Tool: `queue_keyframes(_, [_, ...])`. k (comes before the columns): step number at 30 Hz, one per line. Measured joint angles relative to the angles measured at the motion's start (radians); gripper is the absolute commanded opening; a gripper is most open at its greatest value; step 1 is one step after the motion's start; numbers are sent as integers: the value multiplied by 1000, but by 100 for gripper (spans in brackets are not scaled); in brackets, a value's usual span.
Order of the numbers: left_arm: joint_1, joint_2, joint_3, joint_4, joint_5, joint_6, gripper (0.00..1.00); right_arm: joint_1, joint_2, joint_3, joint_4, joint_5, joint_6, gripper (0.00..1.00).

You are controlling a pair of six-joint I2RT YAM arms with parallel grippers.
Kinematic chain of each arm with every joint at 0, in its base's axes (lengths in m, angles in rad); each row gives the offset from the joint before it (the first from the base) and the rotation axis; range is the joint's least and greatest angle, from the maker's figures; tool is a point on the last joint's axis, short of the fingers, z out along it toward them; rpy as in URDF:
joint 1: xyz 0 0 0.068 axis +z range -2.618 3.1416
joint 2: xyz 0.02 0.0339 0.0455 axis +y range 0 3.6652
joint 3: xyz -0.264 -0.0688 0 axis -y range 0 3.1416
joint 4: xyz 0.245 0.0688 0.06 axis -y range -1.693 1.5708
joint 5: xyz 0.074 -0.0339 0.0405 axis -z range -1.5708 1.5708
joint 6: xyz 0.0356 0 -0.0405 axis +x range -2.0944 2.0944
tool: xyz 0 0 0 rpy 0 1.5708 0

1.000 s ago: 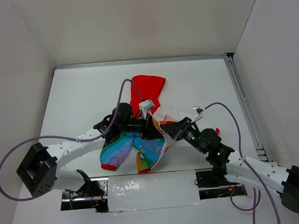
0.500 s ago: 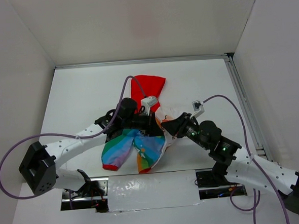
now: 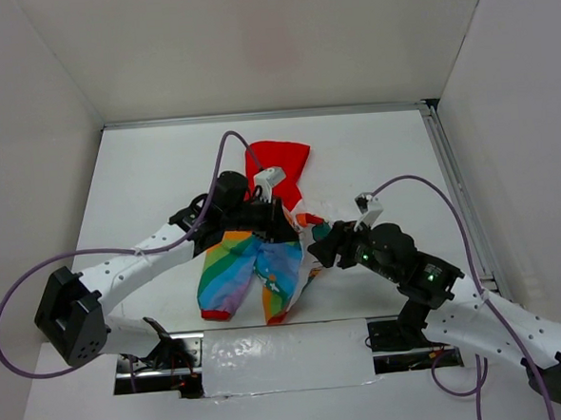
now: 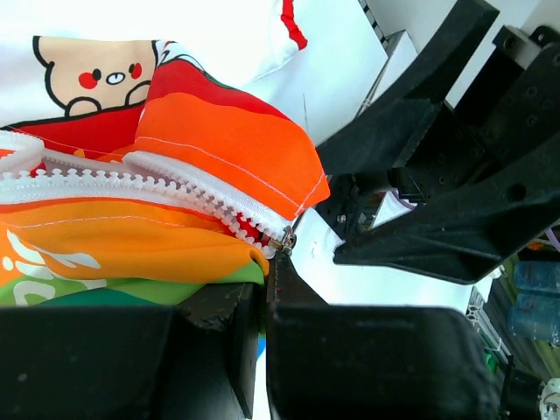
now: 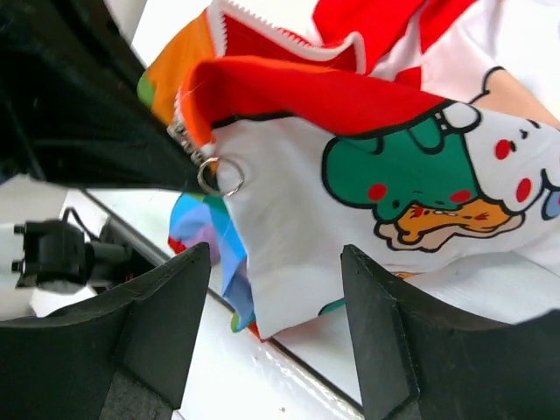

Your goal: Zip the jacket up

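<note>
The jacket (image 3: 254,271) lies mid-table, rainbow stripes toward me and its red hood (image 3: 279,161) at the far end. My left gripper (image 3: 284,231) is shut at the end of the white-toothed zipper, with the metal slider (image 4: 284,241) right at its fingertips (image 4: 249,302). In the right wrist view the pull ring (image 5: 220,175) hangs free beside that left finger (image 5: 87,122). My right gripper (image 5: 276,262) stands open just right of the zipper (image 3: 323,245), nothing between its fingers (image 5: 166,324). The white cartoon-printed lining (image 5: 367,175) lies just beyond them.
White walls enclose the table on three sides. A metal rail (image 3: 456,194) runs along the right edge. A taped strip (image 3: 279,348) lies between the arm bases at the near edge. Purple cables (image 3: 229,151) loop above both arms.
My right gripper has opened and let go of the jacket, backing off slightly to the right. My left gripper has shifted a little away from me, still shut, and the jacket's lower part has shifted slightly to the right.
</note>
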Motion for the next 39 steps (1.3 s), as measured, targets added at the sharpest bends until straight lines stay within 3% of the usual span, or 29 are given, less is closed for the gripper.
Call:
queue_keyframes(4, [14, 0, -2, 4, 31, 0, 0, 0, -16, -34, 89, -65, -27, 59])
queue_keyframes(15, [27, -2, -43, 30, 108, -2, 0, 0, 43, -61, 300, -123, -37, 58])
queue_keyframes(29, [29, -11, -53, 72, 135, -4, 0, 0, 105, -63, 344, -130, -33, 57])
queue_keyframes(35, [29, -11, -55, 75, 134, -5, 0, 0, 105, -68, 362, -134, -22, 35])
queue_keyframes(39, [29, -11, -55, 75, 127, -6, 0, 0, 105, -71, 367, -151, -6, 32])
